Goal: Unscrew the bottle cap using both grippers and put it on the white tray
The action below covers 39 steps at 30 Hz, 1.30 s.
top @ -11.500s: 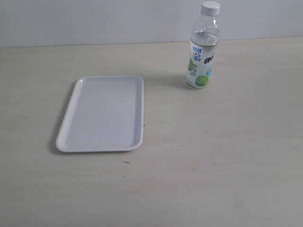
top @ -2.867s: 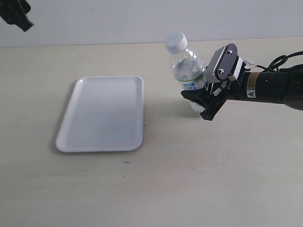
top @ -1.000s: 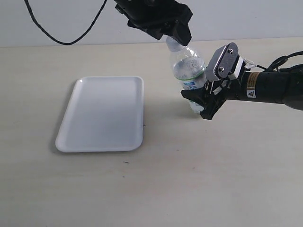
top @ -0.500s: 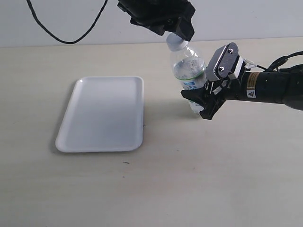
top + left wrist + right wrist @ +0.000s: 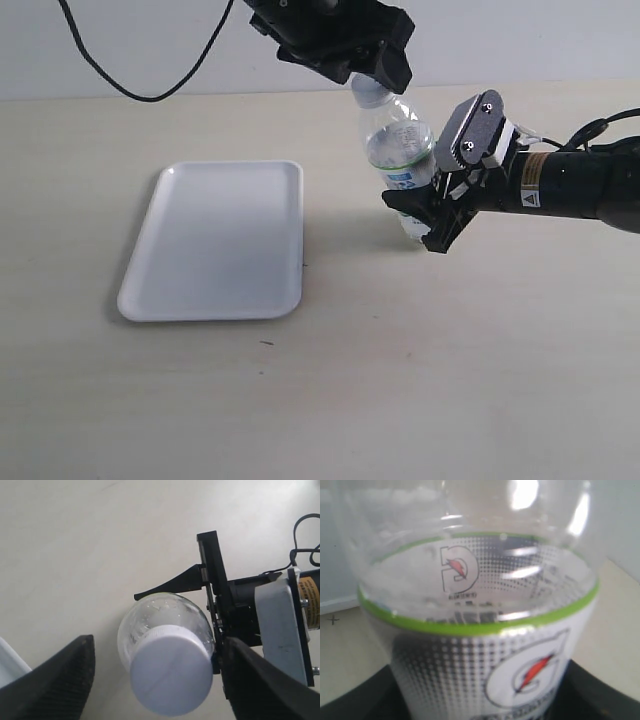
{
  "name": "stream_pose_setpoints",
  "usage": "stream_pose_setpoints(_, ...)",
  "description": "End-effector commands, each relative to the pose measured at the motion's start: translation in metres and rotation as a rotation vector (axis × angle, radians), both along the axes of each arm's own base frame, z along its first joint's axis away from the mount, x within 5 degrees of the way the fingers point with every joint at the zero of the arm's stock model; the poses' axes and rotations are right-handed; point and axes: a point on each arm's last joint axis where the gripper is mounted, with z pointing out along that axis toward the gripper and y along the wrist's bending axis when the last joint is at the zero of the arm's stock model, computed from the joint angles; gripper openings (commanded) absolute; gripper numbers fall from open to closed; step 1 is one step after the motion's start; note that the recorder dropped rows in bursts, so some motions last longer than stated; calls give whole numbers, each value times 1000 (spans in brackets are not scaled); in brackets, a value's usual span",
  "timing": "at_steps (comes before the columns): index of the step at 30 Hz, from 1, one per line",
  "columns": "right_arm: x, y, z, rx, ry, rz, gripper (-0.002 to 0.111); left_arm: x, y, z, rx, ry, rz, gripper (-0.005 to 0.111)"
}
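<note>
Bottle [image 5: 398, 140] tilts in right end effector [image 5: 421, 220], cap [image 5: 170, 670] apparently on.

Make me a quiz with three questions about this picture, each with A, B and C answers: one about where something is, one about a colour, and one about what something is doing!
1. Where is the white tray?
A. On the table, beside the bottle but not touching it.
B. Under the bottle.
C. In a gripper.

2. What colour is the bottle cap?
A. Green.
B. White.
C. Red.

3. What is the right gripper doing?
A. Resting on the tray.
B. Pinching the cap.
C. Gripping the tilted bottle.

Answers: 1 A, bare table shows between the tray and the bottle. 2 B, the left wrist view shows a plain white cap. 3 C, its jaws clamp the bottle's lower part.
</note>
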Motion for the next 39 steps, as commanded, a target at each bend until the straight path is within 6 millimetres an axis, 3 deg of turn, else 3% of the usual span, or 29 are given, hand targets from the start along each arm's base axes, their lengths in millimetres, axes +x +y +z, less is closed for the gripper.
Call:
stream_pose_setpoints(1,0,2,5,34,-23,5,0,-1,-2,2,-12,5,0,69)
stream_pose_setpoints(8,0,2,5,34,-23,5,0,-2,-2,2,-9,9,-2,67)
stream_pose_setpoints(14,0,2,5,34,-23,5,0,-2,-1,1,1,16,-8,44)
stream_pose_setpoints(20,0,2,5,34,-23,5,0,-2,0,1,16,4,-9,38)
stream_pose_setpoints(22,0,2,5,34,-23,5,0,-1,0,0,23,0,-9,29)
stream_pose_setpoints(26,0,2,5,34,-23,5,0,-1,0,0,28,-4,-11,0)
stream_pose_setpoints(39,0,2,5,35,-21,4,0,-1,1,1,33,-23,-14,0)
